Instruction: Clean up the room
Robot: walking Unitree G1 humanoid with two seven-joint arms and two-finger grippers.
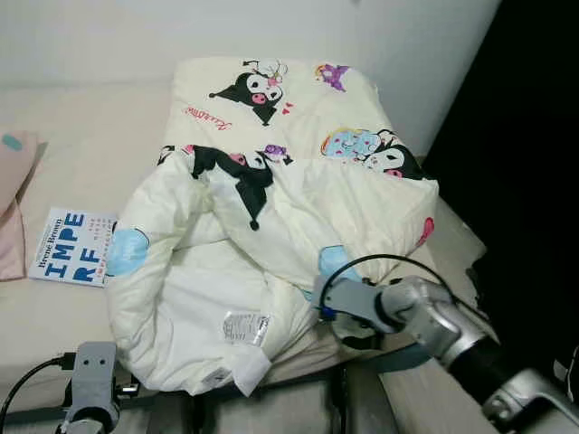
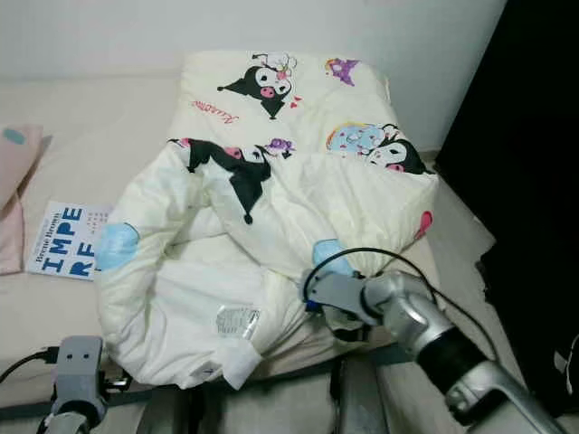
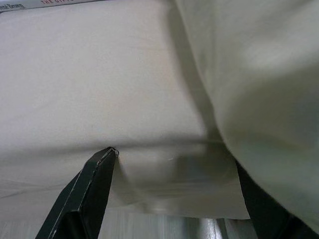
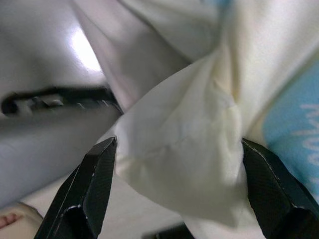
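Note:
A cream quilt (image 1: 262,226) with black, blue and purple cartoon prints lies bunched on the bed (image 1: 90,154), its far half flat and its near half heaped. My right arm (image 1: 425,316) reaches to the heap's near right edge by a blue patch. In the right wrist view my right gripper (image 4: 178,143) stands open, with a twisted fold of the quilt (image 4: 189,149) filling the gap between its black fingers (image 4: 89,184). My left gripper (image 3: 175,157) is open at the bed's near edge, its fingers (image 3: 84,194) against the pale sheet (image 3: 99,84) beside the quilt's hanging side (image 3: 269,84).
A white and blue book (image 1: 72,249) lies on the sheet left of the quilt. A pink pillow (image 1: 14,199) sits at the far left edge. A white wall runs behind the bed, and a dark space (image 1: 525,136) lies to the right.

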